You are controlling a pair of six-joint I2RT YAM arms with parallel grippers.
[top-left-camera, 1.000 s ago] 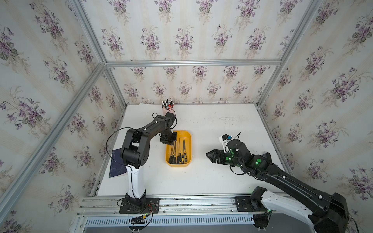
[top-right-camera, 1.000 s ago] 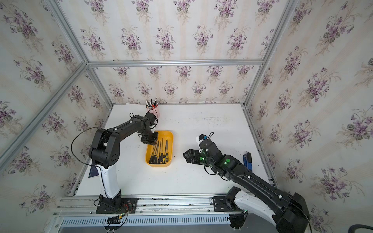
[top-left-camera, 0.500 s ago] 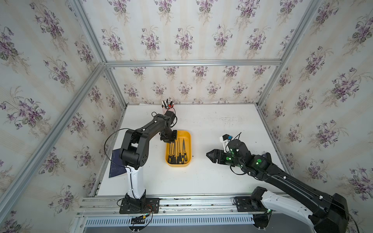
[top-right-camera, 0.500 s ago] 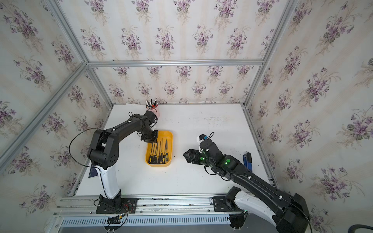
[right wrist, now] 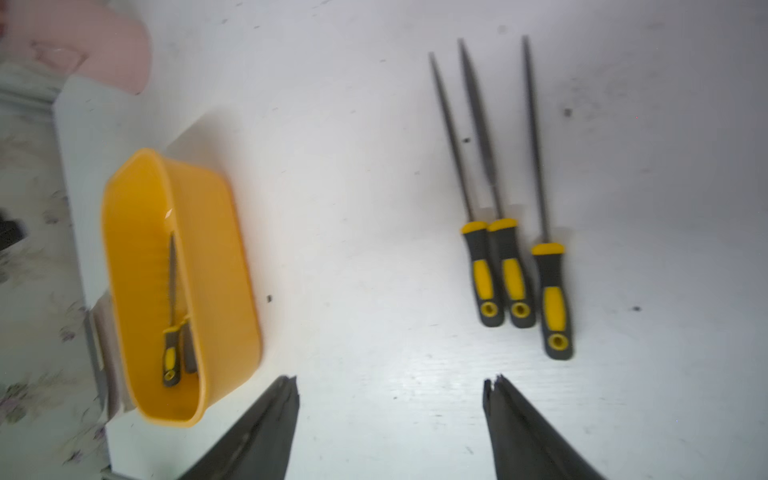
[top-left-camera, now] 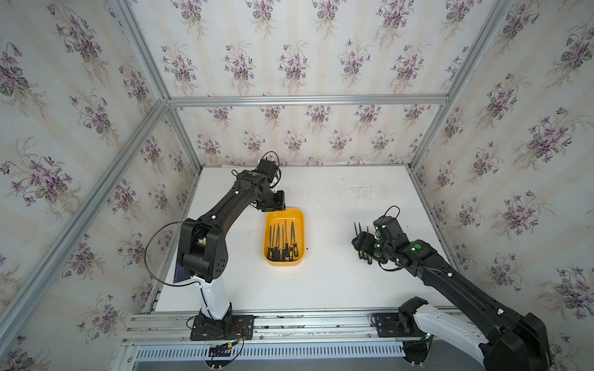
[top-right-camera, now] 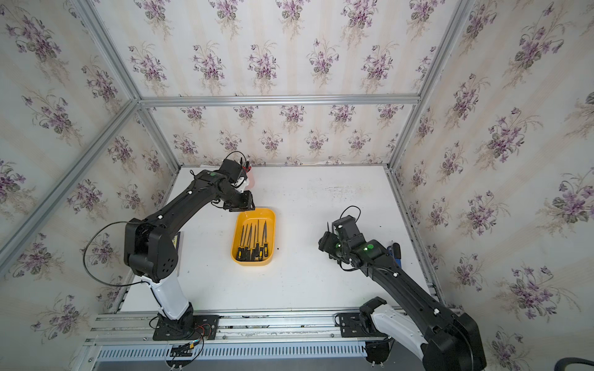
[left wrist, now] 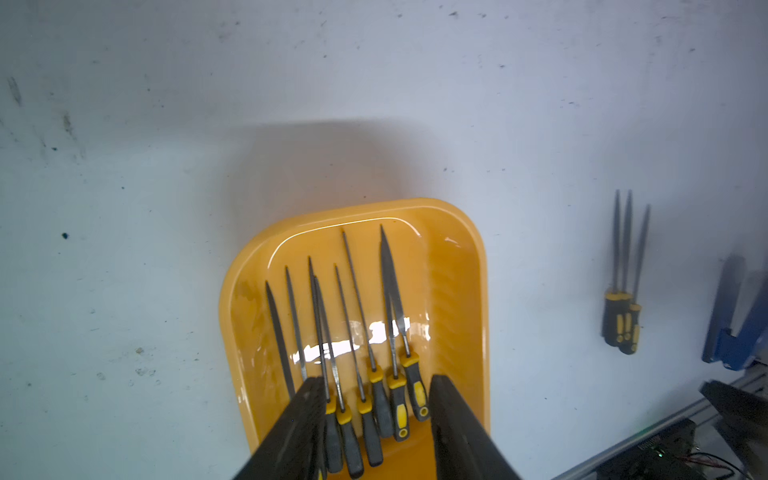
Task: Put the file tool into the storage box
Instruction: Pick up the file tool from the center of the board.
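Hanging above the three loose files [right wrist: 513, 274] on the right part of the white table [top-left-camera: 337, 282], the right gripper [right wrist: 390, 382] has its jaws wide apart and nothing is between them. One second ago it pointed at the bare table between these files and the storage box; now it has moved to the right and stands over them. The three files lie side by side with black-and-yellow handles toward the near edge and blades toward the far wall. Two handles touch each other and the third is just beside them.

Left of them, well apart, the yellow-orange storage box [top-left-camera: 284, 260] stands in the same place as before. Several files [left wrist: 380, 399] of the same kind lie inside it, also with handles near and blades far.

At the far end of the box the left gripper [left wrist: 376, 380] has its jaws apart and holds nothing. One second ago it was over the far part of the box interior; now it has drawn back to the far rim.

Further away, near the far wall, the pink pen cup [right wrist: 95, 45] shows only as a blur.
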